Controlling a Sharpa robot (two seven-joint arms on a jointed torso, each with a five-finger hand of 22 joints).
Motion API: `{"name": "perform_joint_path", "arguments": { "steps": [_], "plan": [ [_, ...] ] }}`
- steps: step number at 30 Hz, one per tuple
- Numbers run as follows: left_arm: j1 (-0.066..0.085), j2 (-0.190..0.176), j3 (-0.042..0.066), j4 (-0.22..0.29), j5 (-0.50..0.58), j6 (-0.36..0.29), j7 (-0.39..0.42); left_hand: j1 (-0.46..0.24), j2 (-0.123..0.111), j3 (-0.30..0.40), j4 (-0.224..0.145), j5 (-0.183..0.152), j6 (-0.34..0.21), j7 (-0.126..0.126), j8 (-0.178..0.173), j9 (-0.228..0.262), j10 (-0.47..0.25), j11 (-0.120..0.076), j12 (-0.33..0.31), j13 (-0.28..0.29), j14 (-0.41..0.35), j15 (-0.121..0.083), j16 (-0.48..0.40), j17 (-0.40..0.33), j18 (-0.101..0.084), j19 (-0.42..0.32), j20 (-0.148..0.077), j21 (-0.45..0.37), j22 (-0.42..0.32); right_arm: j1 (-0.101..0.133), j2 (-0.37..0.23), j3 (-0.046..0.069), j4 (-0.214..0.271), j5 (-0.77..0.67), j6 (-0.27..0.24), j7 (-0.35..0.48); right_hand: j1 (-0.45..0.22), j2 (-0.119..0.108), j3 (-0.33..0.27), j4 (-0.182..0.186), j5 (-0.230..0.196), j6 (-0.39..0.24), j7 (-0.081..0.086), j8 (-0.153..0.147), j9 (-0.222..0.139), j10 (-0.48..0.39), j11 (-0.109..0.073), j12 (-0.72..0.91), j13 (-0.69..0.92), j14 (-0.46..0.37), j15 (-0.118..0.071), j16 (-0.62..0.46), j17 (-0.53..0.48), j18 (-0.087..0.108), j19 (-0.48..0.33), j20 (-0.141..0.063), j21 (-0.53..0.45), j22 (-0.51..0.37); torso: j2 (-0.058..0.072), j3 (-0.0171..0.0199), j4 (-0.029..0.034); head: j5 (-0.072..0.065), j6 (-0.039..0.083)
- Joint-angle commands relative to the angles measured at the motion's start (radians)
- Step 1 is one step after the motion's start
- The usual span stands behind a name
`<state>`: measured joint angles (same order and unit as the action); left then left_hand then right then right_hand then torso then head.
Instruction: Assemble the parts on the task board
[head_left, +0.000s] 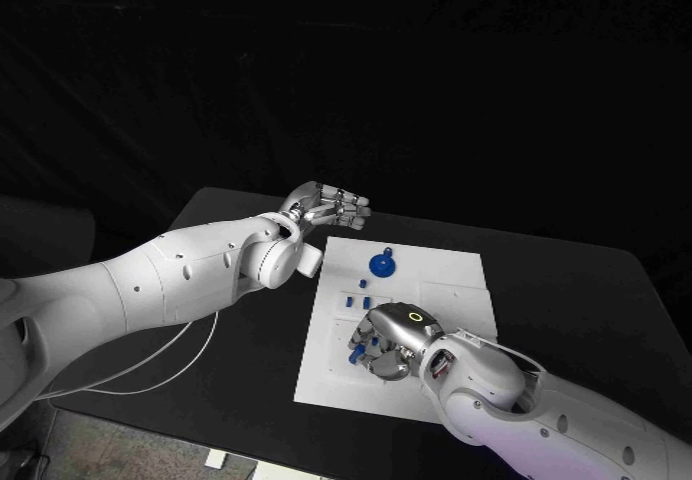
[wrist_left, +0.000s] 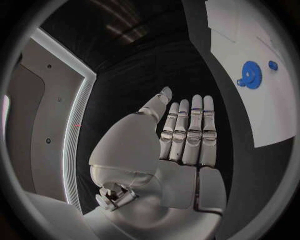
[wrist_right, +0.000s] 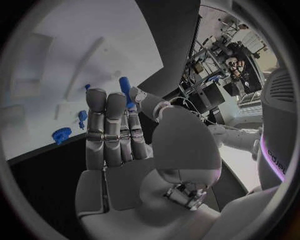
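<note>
We see blue peg (wrist_right: 125, 86) pinched between right hand's (head_left: 387, 343) thumb and fingers, above task board's (head_left: 447, 275) near half. Peg looks small, stiff, light, likely slippery; we'd grip mid-shaft. Blue gear (head_left: 382, 265) lies at board's far end. Left hand (head_left: 329, 207) hovers beyond board's far-left corner, fingers partly bent, holding nothing.

The white task board (head_left: 433, 290) is lying in the middle of the black counter (head_left: 577, 290), with a round blue part (head_left: 382, 265) sitting toward its far left corner and small blue parts (head_left: 356, 298) lying nearer along its left side. The left hand (head_left: 329, 206) is hovering beyond the board's far left corner, fingers partly bent. The right hand (head_left: 387, 342) is resting over the board's near left area, fingers pinching a blue peg.
</note>
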<state>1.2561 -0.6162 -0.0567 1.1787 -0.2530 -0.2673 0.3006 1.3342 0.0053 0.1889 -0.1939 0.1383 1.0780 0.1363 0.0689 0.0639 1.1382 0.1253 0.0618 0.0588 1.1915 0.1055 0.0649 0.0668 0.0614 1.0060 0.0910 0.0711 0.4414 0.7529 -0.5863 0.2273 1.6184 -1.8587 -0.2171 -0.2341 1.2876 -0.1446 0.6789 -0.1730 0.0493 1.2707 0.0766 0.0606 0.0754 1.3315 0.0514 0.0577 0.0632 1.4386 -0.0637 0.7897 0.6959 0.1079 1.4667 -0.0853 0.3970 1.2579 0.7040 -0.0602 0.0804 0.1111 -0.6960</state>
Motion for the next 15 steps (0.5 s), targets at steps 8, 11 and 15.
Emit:
{"name": "perform_joint_path", "arguments": {
  "steps": [8,11,15],
  "plan": [
    [0.000,0.003,0.001,0.000,0.008,0.016,0.011,0.008,0.012,-0.012,0.009,-0.005,-0.005,-0.003,-0.002,0.000,-0.008,-0.002,-0.002,-0.001,-0.006,0.002,-0.004,-0.001,0.001,0.012,-0.002,0.000,-0.024,-0.001,0.007,-0.013,-0.019,-0.046,0.002,-0.006,0.002,0.008,0.003,-0.006,0.006,0.010,0.000,0.004,0.001,0.036,-0.030,0.003,0.001,0.003,-0.005,-0.004,0.002,0.020,0.040,-0.004,0.002,0.002,0.001,0.0017,0.0005,0.003,-0.006],
    [0.000,0.003,0.001,0.000,0.008,0.017,0.011,0.008,0.012,-0.012,0.009,-0.005,-0.005,-0.003,-0.002,0.000,-0.008,-0.002,-0.002,-0.001,-0.006,0.002,-0.004,-0.001,0.001,0.012,-0.002,0.000,-0.024,-0.001,0.009,-0.015,-0.023,-0.054,-0.002,-0.012,0.001,0.008,0.006,-0.008,0.006,0.010,0.000,0.004,0.001,0.036,-0.030,0.003,0.001,0.003,-0.005,-0.004,0.003,0.020,0.040,-0.004,0.002,0.003,0.001,0.0015,0.0014,0.003,-0.007],
    [0.000,0.002,0.001,0.000,0.008,0.017,0.011,0.008,0.012,-0.012,0.009,-0.005,-0.005,-0.003,-0.002,0.000,-0.008,-0.002,-0.002,-0.001,-0.006,0.002,-0.004,-0.001,0.001,0.012,-0.002,0.000,-0.024,-0.001,0.011,-0.017,-0.026,-0.064,-0.007,-0.018,0.001,0.008,0.006,-0.008,0.006,0.010,0.000,0.004,0.001,0.036,-0.030,0.003,0.001,0.003,-0.005,-0.004,0.003,0.020,0.040,-0.004,0.002,0.003,0.001,0.0005,0.0010,0.004,-0.009]
  ]
}}
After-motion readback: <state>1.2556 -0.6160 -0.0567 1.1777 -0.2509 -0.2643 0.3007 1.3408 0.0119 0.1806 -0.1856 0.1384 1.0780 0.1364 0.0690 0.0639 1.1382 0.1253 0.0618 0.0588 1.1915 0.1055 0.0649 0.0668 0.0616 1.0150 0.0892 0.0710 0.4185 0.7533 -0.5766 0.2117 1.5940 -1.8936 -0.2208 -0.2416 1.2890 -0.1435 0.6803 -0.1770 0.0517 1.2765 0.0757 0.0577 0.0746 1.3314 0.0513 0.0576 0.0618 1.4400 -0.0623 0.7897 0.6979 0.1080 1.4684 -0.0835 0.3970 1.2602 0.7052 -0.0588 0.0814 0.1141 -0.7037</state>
